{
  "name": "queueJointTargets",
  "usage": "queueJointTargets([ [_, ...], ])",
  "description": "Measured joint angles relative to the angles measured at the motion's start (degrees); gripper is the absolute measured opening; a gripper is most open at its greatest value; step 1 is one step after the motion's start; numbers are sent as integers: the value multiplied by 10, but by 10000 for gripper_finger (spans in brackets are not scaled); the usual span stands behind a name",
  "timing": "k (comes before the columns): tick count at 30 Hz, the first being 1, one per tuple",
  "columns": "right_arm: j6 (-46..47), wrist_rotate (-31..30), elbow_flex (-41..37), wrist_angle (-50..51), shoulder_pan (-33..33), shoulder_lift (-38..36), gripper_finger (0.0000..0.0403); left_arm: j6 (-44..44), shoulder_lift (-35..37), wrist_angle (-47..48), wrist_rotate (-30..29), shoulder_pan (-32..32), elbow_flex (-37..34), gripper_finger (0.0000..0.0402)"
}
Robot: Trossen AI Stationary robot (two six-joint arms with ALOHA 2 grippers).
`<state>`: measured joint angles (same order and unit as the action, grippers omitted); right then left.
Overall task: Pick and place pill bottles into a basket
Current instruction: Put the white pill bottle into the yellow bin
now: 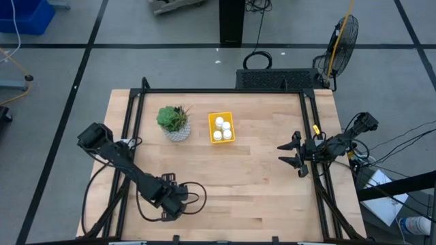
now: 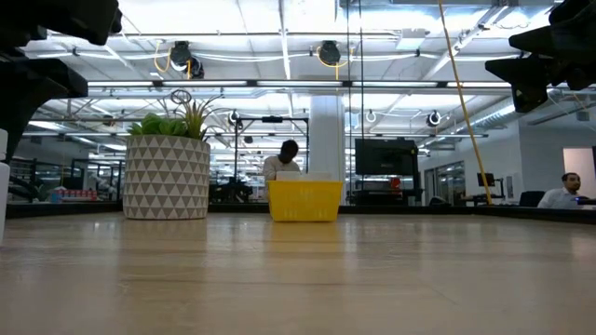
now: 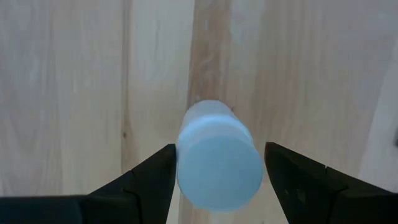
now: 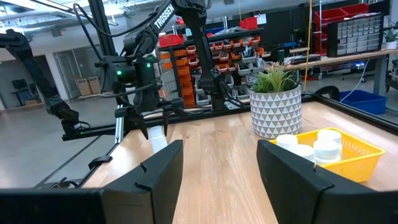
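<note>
A white pill bottle (image 3: 219,163) stands upright on the wood at the table's near left. My left gripper (image 3: 221,155) is above it, pointing down and open, with one finger on each side of its cap. In the high view my left gripper (image 1: 170,199) hides the bottle. The right wrist view shows the bottle (image 4: 158,139) under that gripper. The yellow basket (image 1: 232,128) stands at the table's far middle with several white bottles (image 1: 219,123) in it. My right gripper (image 1: 291,155) is open and empty at the table's right edge.
A green succulent in a patterned whitish pot (image 1: 175,123) stands just left of the basket. A black frame (image 1: 218,90) runs along the table's edges. The wood between the two grippers is bare. People sit in the room behind the table (image 2: 284,160).
</note>
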<state>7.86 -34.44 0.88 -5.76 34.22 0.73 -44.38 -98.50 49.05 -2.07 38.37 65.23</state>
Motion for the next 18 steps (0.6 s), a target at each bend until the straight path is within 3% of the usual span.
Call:
queueJointTargets([
  [18, 0, 0, 0, 0, 0, 0, 196, 7, 0, 0, 4, -19, 0, 249],
])
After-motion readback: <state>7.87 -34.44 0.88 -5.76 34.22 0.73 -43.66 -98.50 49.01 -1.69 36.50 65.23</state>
